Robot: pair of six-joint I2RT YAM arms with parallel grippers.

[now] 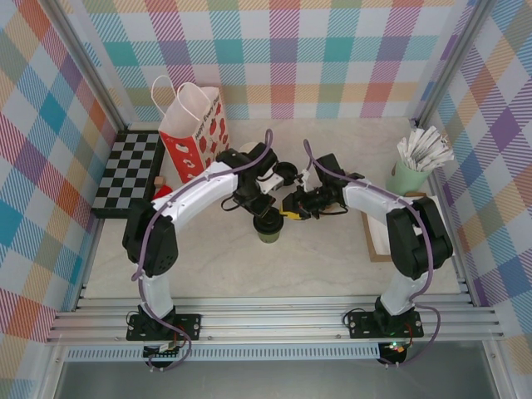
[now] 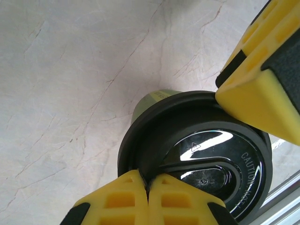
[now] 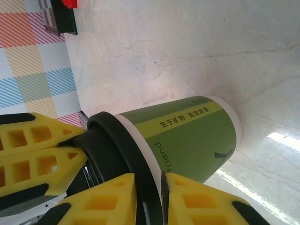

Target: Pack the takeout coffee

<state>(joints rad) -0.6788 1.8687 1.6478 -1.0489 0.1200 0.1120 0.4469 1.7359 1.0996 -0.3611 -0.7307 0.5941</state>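
Near edge: ribbed aluminium rails (image 1: 274,320) run along the table's near edge, and both arm bases are bolted to them.
Surface: a pale, marble-veined tabletop (image 1: 249,270), with streaks of glare in the wrist views.
Task thing: the takeout coffee (image 1: 268,230), a small green paper cup with a round black plastic lid, stands upright about the middle of the table.
Left gripper (image 2: 146,180): its yellow fingers are pressed together, with the tips against the top of the lid.
Right gripper (image 3: 147,177): it pinches the lid's rim, one finger on the lid's top and the other against the cup wall below it.
Right edge: a shallow brown tray with a white inside, mostly hidden under the right arm.
Left edge: a black-and-white chequered board (image 1: 126,170). Beside it is a small red object (image 1: 162,191), half covered by the left arm and too small to identify.
Far left corner: a red-and-white paper gift bag (image 1: 195,125) with white handles, upright; its print is unreadable.
Far right corner: a pale green holder cup (image 1: 407,177) stuffed with white wrapped sticks (image 1: 424,145).
Room: pastel plaid walls (image 1: 332,50) on three sides.
Hard to make out: from above, the wrists cover much of the lid, and its raised lettering is cut off in the left wrist view.
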